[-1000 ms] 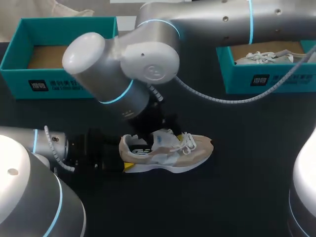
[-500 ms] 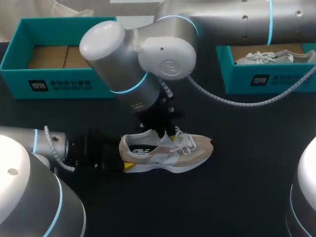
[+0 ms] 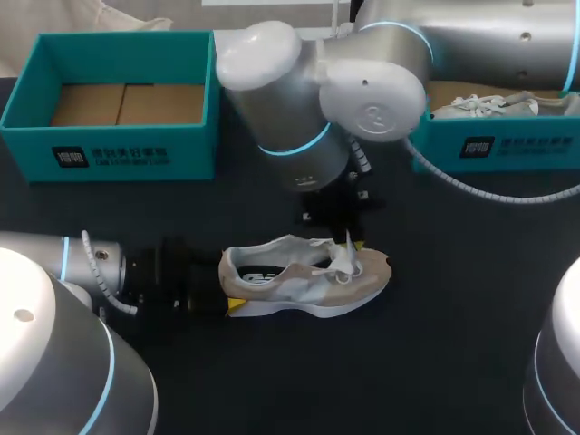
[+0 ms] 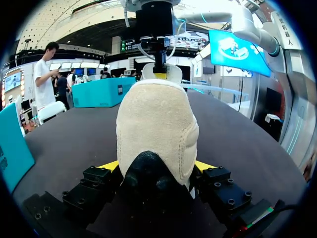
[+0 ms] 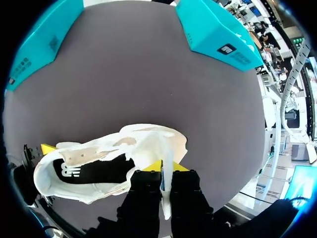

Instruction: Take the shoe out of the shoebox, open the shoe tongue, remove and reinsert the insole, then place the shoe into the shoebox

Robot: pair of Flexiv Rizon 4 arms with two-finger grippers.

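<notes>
Shoe [image 3: 306, 278] stood on its sole at the lower middle of the frame, well apart from the shoebox [image 3: 109, 156] at the upper left. The left gripper [image 3: 228, 297] met its heel from the left, and the right gripper [image 3: 352, 246] hung over the laces. The step looked like opening the tongue — next, a pull up and toward the toe, heel pinned, should bare the insole.

At the left wrist, the heel [image 4: 156, 129] filled the gap, with 2 fingers clamped on its sides.

At the right wrist, narrow jaws pinched the tongue [image 5: 167, 148] — the black insole [image 5: 94, 173] showed beside them.
</notes>
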